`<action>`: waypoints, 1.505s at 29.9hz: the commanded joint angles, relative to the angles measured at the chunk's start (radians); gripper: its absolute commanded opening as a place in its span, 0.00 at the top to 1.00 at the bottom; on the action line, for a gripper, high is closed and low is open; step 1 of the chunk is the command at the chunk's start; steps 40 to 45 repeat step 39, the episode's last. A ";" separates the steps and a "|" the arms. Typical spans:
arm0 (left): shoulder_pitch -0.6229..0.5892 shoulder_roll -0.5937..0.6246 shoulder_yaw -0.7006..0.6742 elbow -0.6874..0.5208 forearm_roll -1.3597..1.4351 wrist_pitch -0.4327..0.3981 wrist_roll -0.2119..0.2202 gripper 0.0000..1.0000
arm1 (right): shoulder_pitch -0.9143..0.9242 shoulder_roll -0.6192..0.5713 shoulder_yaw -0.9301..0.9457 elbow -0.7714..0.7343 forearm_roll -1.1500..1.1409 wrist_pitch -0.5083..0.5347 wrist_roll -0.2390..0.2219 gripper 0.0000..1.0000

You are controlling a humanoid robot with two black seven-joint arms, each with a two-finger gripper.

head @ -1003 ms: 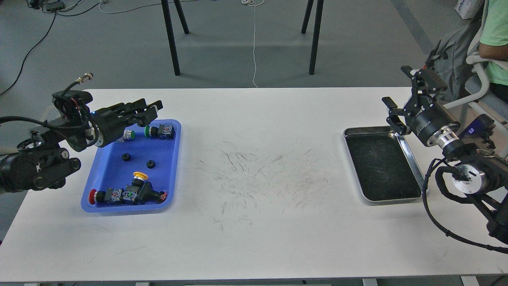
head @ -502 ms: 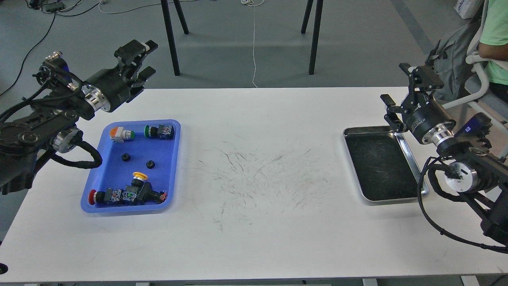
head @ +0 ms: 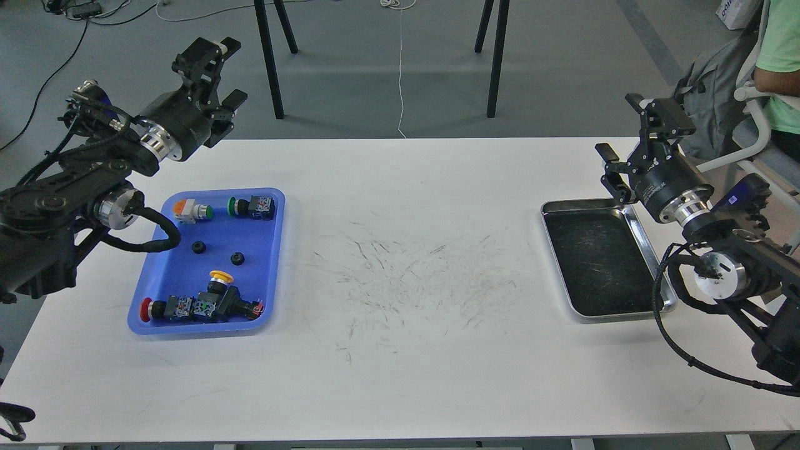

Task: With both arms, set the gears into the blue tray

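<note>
Looking down from the head view, you have both gears already lying flat in the blue tray (head: 275, 262) — one gear (head: 199, 247) just left of the tray's middle, the other gear (head: 237, 257) a little to its right and nearer you. Being round, they have no long axis to line up with; only the centre holes face up.

Your left end effector (head: 220, 80) hangs above the far-left corner of the worktop (head: 400, 375), beyond the tray's far rim, its fingers spread with nothing between them. The gears lie toward you and slightly down-right of it, so the left arm is much the nearer. Your right end effector (head: 631, 134) is raised over the far rim of the silver tray (head: 644, 237), fingers also spread and empty, well apart from the blue tray across the whole width of the worktop.

The silver tray's dark, scratched bottom appears bare — I see no gear in it, though a small black part could be lost against that surface. By my reading, the task is done or nearly so.

Around the gears the tray is crowded: push-button switches (head: 200, 306) along the near wall and two more at the far wall. The white worktop between the trays is scuffed. Chair legs and a seated person stand beyond the table.
</note>
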 commanded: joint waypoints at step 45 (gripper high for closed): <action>0.074 -0.089 -0.062 0.017 -0.209 -0.245 0.000 0.00 | 0.049 0.085 0.011 -0.027 0.293 -0.012 -0.109 0.01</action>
